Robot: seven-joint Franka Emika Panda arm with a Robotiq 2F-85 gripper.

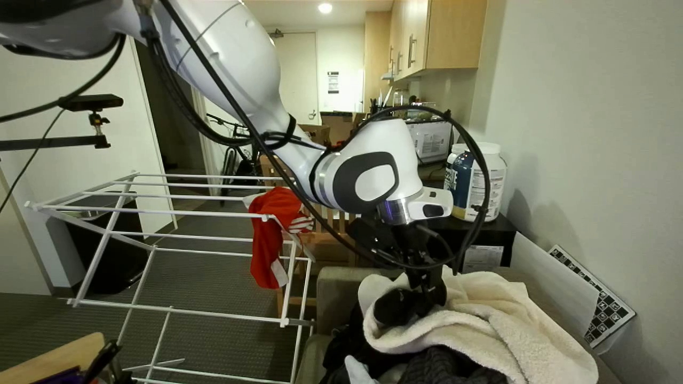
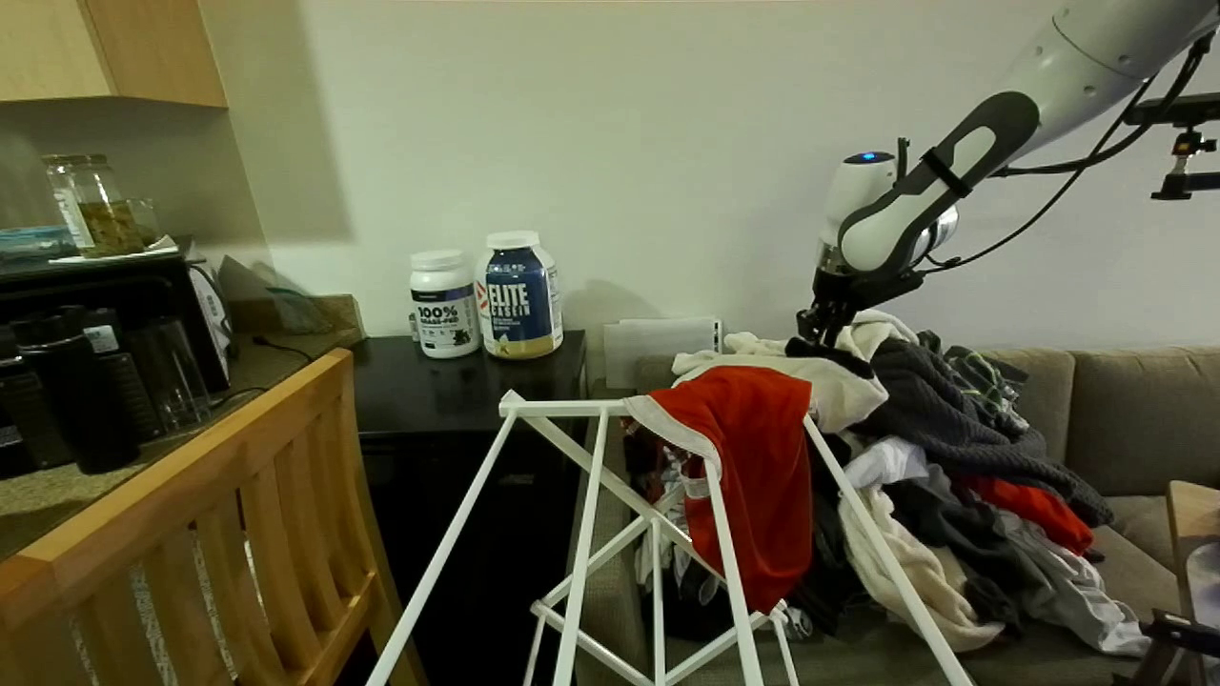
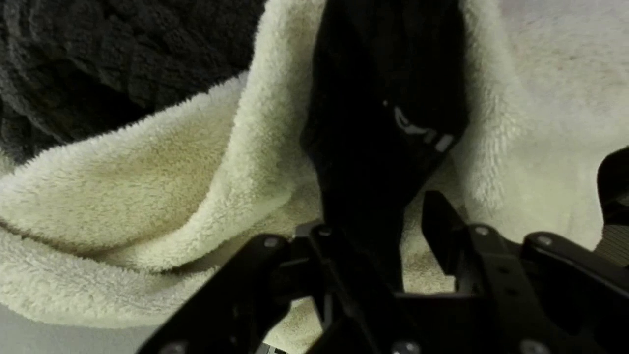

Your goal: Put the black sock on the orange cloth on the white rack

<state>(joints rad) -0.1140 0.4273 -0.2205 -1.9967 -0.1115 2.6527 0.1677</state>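
Mostly plain, white-marked black sock (image 3: 383, 132)

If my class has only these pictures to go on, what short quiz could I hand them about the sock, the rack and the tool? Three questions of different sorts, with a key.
1. True or false: in both exterior views, the orange cloth hangs over the white rack.
2. Fill the gap: the black sock lies on a cream-white ____.
3. Choose one. In the wrist view, the jaws of the tool stand:
A) clamped on the orange cloth
B) apart
C) clamped on the white rack

Key
1. True.
2. Towel.
3. B; some of the towel shows in the gap.
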